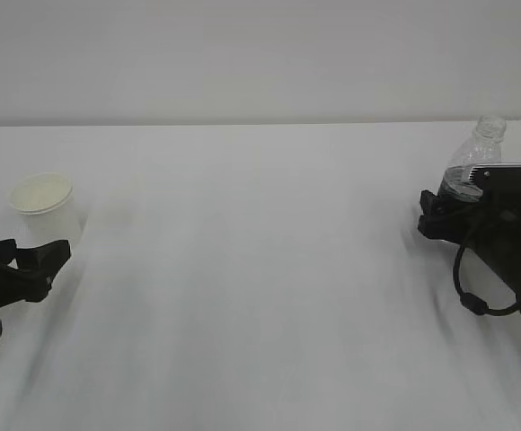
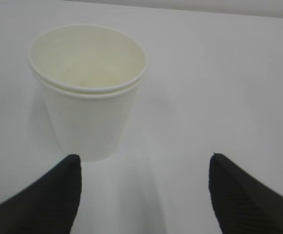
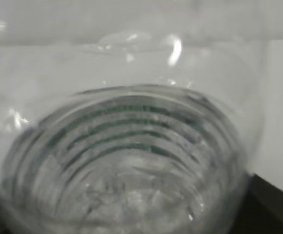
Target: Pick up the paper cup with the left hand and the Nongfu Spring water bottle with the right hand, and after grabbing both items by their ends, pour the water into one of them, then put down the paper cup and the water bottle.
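Both claws are seen low over the white table (image 1: 260, 269). On the left, the left hand (image 1: 58, 262) is held with its two black fingers (image 2: 49, 200) spread wide apart, and nothing is gripped between them. The paper cup (image 1: 45, 208) is found just ahead of these fingers, upright on the table, its open mouth upward and its cream-white inside in view. In the left wrist view the cup (image 2: 89, 90) is placed ahead of the left finger rather than midway between the two, and its base is seen just beyond that fingertip; whether the two touch cannot be told.

On the right, the right hand (image 1: 436, 215) is set around the lower part of the Nongfu Spring water bottle (image 1: 476, 157), whose clear ribbed neck and capless mouth are seen rising above the grey block on the gripper, tilted slightly. In the right wrist view the bottle (image 3: 127, 161) fills nearly the whole picture, its ribs and a trace of green label being shown very close and blurred. The jaws are held wide; whether they press the bottle's sides cannot be told. Water inside cannot be made out.
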Motion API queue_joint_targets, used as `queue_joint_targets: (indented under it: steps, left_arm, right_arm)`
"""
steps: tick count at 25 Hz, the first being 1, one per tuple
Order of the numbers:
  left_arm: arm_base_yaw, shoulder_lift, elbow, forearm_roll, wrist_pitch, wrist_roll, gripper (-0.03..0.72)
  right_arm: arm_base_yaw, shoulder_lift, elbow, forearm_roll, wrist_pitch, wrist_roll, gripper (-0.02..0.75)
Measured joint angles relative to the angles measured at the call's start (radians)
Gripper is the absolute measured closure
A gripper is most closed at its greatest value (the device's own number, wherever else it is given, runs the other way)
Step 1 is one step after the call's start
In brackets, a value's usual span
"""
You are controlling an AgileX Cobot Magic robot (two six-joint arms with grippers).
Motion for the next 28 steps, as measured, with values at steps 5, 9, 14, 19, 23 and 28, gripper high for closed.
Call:
queue_joint_targets:
  steps: [5,9,14,19,23,28]
  left_arm:
    - [0.0,0.0,0.0,0.0,0.0,0.0,0.101]
    - [0.0,0.0,0.0,0.0,0.0,0.0,0.101]
    - [0.0,0.0,0.0,0.0,0.0,0.0,0.101]
    - [0.0,0.0,0.0,0.001,0.0,0.0,0.101]
    - [0.0,0.0,0.0,0.001,0.0,0.0,0.101]
    - [0.0,0.0,0.0,0.002,0.0,0.0,0.106]
  right_arm:
    - [0.0,0.019,-0.003,0.002,0.004,0.0,0.111]
    - [0.0,0.02,-0.011,0.002,0.004,0.0,0.118]
    - [0.0,0.02,-0.017,0.002,0.004,0.0,0.123]
    - [0.0,0.02,-0.017,0.002,0.004,0.0,0.131]
    - [0.0,0.02,-0.017,0.002,0.004,0.0,0.15]
    - [0.0,0.02,-0.017,0.002,0.004,0.0,0.162]
